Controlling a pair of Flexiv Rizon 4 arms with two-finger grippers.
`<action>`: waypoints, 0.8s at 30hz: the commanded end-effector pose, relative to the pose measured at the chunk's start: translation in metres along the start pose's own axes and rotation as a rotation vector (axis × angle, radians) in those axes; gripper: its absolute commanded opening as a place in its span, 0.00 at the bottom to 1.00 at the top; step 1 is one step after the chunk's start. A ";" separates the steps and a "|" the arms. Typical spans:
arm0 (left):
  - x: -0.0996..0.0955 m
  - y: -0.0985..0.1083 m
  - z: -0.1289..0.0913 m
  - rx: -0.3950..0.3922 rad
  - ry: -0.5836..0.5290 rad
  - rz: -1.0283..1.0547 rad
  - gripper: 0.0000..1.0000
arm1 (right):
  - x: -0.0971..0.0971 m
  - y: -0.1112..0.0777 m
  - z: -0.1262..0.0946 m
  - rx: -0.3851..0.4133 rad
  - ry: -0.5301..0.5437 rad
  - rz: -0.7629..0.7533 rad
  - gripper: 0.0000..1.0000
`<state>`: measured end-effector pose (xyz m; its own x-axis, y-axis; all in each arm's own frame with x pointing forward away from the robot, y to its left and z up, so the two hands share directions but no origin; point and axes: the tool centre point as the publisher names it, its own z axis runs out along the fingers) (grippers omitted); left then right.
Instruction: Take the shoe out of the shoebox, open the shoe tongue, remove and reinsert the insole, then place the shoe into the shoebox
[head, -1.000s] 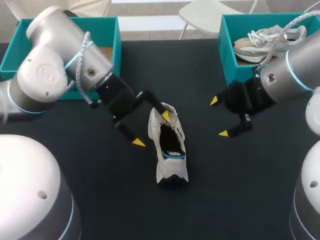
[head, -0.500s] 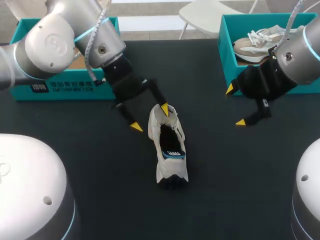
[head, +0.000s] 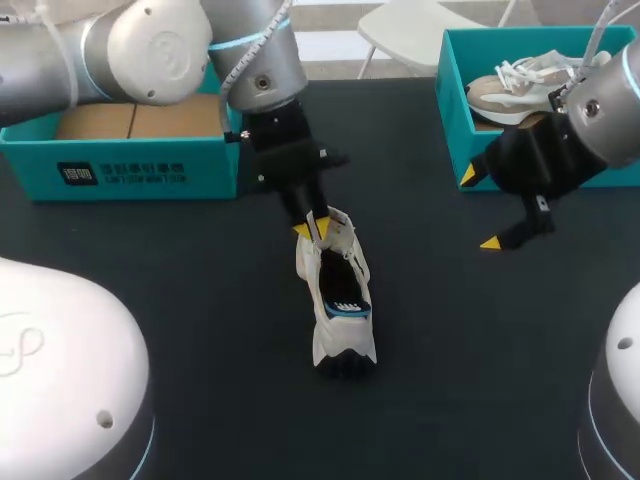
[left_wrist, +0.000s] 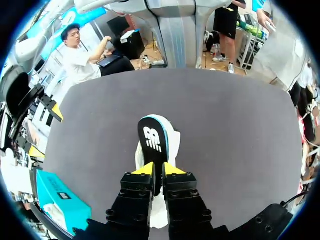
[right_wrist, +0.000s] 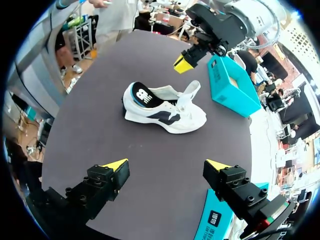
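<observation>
**Occlusions, all placed relative to the shoe (head: 335, 290) on the counter (head: 200, 300).**

(a) Head view: the left arm (head: 160, 45) crosses the left shoebox (head: 130, 170) beyond the shoe and hides that box's far wall and one corner. The left pincer (head: 312, 228) covers the shoe's far end (whether it grips the raised tongue (right_wrist: 192, 90) cannot be told).

(b) Head view: the right shoebox (head: 452, 110), well apart from the shoe, is cut by the picture's edge. The right arm (head: 610, 110) hides part of the second shoe (head: 495, 92) inside.

(c) Left wrist view: the shoe's forepart lies hidden under the pincer's black body.

(d) Right wrist view: the shoe's far flank is unseen.
</observation>
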<state>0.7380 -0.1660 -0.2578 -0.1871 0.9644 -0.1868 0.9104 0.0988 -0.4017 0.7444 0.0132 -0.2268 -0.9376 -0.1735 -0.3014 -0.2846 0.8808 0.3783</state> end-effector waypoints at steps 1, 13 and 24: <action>-0.003 0.002 -0.001 0.001 0.062 0.000 0.00 | 0.001 0.000 0.001 0.002 -0.002 0.000 1.00; -0.014 0.005 0.063 -0.015 0.210 -0.081 0.00 | 0.001 0.000 0.001 0.002 -0.002 0.000 1.00; -0.017 0.006 0.092 -0.040 0.233 -0.109 0.00 | 0.001 0.000 0.001 0.002 -0.002 0.000 1.00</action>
<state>0.7141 -0.1987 -0.3339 -0.2004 0.9780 0.0580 0.9023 0.2073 -0.3780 0.7440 0.0131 -0.2266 -0.9374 -0.1745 -0.3015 -0.2858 0.8801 0.3791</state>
